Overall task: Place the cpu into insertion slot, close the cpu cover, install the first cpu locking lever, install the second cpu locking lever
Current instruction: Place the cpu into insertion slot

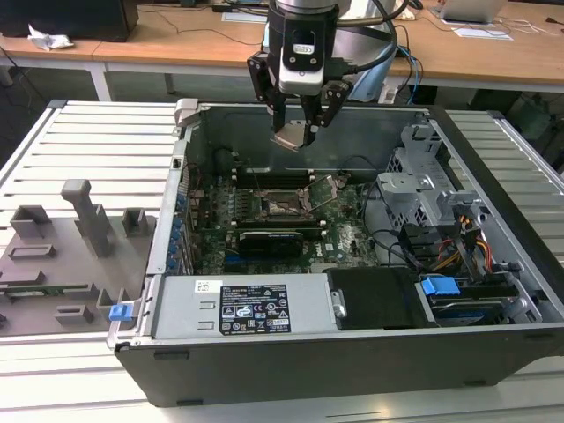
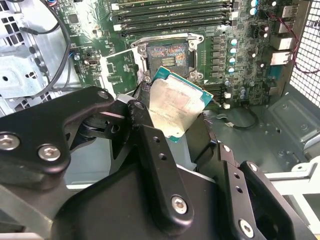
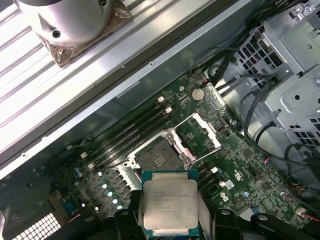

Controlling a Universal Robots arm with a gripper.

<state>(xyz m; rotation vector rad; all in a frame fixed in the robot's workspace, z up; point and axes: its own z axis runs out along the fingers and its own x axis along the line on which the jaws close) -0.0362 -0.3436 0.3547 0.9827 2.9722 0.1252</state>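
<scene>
We see the arm (image 1: 304, 35) reaching down into an open computer case (image 1: 264, 361) that lies on a slatted grey worktop (image 1: 88, 141). Its black fingers (image 1: 278, 116) are clamped on the cpu (image 1: 289, 139), one finger on each of two opposite edges. In the exterior view the chip hangs tilted, in the air above the green board (image 1: 344, 233) and clear of it. In both wrist views the fingers (image 2: 145, 125) (image 3: 125, 222) frame the cpu (image 2: 175, 105) (image 3: 169, 202), whose dull metal top faces the cameras, with a thin green border around it. The slot (image 1: 280, 205) sits on the board below the chip, and its dark centre lies bare in both wrist views (image 2: 167, 55) (image 3: 159, 159). The cover (image 3: 207, 129) is swung open and away from the slot. It stands on the side towards the grey drive cage (image 1: 423, 176), which is at the exterior view's right, and we can see green board through its cut-out. Long black memory slots (image 3: 130, 132) run along the other side of the slot. A power supply (image 1: 247, 308) with a label on top fills the near side of the case. On the worktop at the exterior view's left, close beside the case, rests a grey fixture (image 1: 70, 238) of upright blocks.
</scene>
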